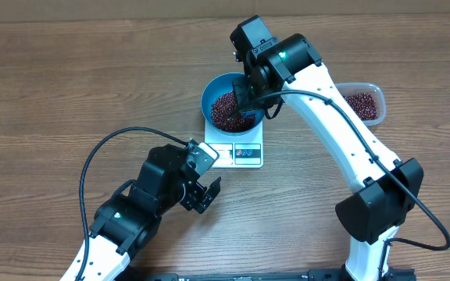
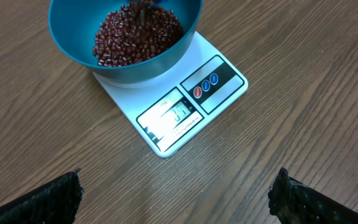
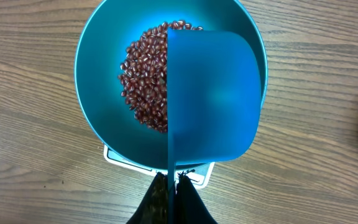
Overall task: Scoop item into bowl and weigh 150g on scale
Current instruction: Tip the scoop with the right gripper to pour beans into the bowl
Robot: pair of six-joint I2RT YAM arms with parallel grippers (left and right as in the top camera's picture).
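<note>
We judge the beans (image 3: 145, 74), heaped in the bowl (image 3: 92, 112) on the scale (image 2: 185, 112), loose and rolling, best moved with the scoop (image 3: 213, 93) our right pincer (image 3: 171, 186) clamps by its handle, while the left pincer (image 2: 178, 199) hangs wide.

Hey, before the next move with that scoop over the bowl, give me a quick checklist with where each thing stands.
1. The bowl sits on the scale: ok.
2. The right gripper is shut on the scoop: ok.
3. The scoop is over the bowl: ok.
4. The beans are in the bowl, none on the scale: ok.
5. The display shows the target weight: cannot tell, digits blurred.
6. The left gripper is open, apart from the scale: ok.
</note>
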